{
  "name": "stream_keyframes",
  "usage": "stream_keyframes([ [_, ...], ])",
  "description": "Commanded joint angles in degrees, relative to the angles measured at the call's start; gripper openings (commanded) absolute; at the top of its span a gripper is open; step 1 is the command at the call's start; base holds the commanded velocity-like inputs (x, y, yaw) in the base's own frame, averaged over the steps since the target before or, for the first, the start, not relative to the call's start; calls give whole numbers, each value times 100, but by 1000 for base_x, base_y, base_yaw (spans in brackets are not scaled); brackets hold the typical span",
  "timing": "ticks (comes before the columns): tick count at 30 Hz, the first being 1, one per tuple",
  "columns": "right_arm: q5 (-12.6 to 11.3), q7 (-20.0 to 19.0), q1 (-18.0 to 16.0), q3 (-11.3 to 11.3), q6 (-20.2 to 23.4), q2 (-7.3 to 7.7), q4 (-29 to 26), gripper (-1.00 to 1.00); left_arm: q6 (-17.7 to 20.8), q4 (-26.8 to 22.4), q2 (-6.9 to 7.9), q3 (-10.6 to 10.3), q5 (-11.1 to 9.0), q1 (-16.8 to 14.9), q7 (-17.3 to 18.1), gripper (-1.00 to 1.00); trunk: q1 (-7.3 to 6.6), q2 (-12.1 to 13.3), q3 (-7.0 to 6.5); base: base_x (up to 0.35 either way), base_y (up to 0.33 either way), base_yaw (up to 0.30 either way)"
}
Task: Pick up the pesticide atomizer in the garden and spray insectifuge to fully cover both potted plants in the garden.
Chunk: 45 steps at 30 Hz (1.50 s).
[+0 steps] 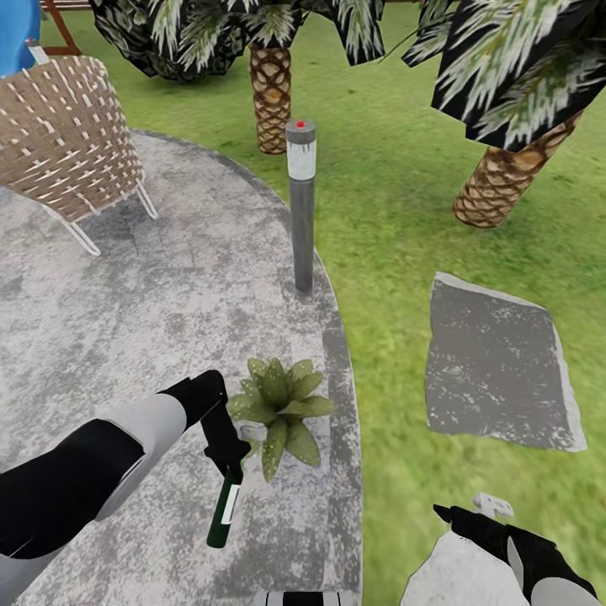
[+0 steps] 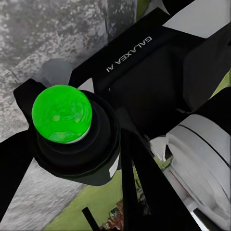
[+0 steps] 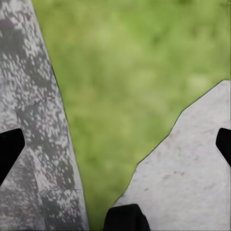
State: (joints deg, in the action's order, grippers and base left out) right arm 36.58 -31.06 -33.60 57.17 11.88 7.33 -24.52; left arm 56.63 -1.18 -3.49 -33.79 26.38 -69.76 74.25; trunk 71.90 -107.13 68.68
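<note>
At the edge of the round paved patio, the left end effector is gripping the pesticide atomizer, its fingers closed around the upper part of the dark green bottle. The bottle is hanging below the end effector, its long axis running steeply down and slightly back toward the robot, so the base is pointing at the paving rather than at any plant. In the left wrist view a bright green ball is sitting between dark parts of the arm, and the spray head cannot be made out there.

The relation that matters is a short one: a potted plant is lying just beside the left end effector, on its outer side toward the lawn, with the nearest leaves almost touching the wrist. The nozzle's facing cannot be told from these views, so the bottle probably needs turning until the head points across at the rosette.

The right end effector is hanging low over the grass, well apart from the plant, its fingers spread wide and holding nothing, between the patio rim and a grey stepping stone. Beyond the plant a grey lamp post is standing upright.
</note>
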Motion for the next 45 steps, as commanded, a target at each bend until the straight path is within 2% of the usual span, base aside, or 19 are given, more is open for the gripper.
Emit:
stream_keyframes([
  [1,33,-47,-6,48,25,-3,-9,100,50,-5,-5,21,60,-3,46,-100,1,-2,5,124,-131,115],
  [19,33,-49,-6,49,25,4,-9,100,50,-14,-172,21,68,-45,46,-100,1,-2,6,7,-19,5],
  [26,33,-49,-6,48,25,1,-9,100,50,-14,-201,21,69,-55,46,-100,1,-2,7,147,-146,1],
  [34,33,-49,-6,48,25,-2,-9,100,50,-14,-224,14,69,-55,46,-100,1,-2,39,61,-71,134],
  [40,33,-49,-6,48,25,4,-11,100,50,-14,-308,15,69,-55,46,-100,1,-2,42,9,-22,18],
  [45,33,-57,-6,48,25,4,-18,100,50,-14,-318,13,69,-55,46,-100,1,-2,55,106,-248,179],
])
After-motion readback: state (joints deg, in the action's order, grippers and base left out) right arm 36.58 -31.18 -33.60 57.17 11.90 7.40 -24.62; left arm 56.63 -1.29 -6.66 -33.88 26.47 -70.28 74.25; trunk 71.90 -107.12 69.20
